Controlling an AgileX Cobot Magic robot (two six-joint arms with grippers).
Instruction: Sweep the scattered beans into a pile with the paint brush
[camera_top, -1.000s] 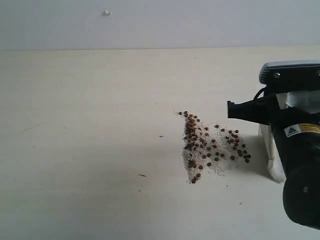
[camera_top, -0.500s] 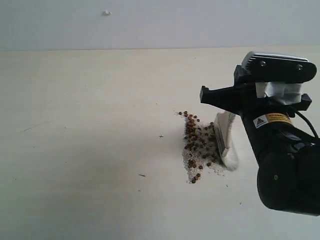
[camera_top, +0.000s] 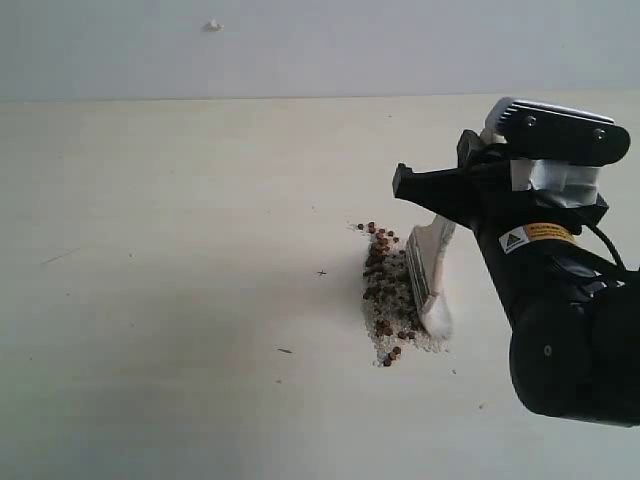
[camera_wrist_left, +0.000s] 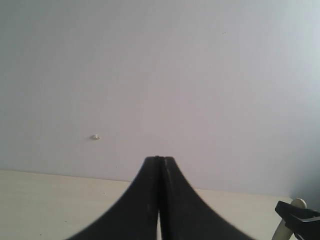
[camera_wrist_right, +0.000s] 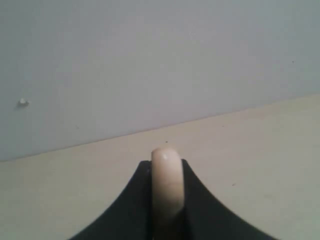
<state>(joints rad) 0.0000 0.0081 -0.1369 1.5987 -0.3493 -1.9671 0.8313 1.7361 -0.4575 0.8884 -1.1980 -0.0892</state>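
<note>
Here the right hand grips the paint brush, bristles touching the beans on the right, open table leftward.

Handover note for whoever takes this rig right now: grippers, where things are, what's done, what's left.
Left gripper: shut, empty, off the work area.
Right gripper: shut on the brush handle, with the bristles down on the table.
Beans: in a narrow band just left of the bristles, mixed with whitish grains.
Done: most beans are gathered against the brush.
Left: a few strays sit at both ends of the band. They probably need sweeping inward to make one pile.
</note>
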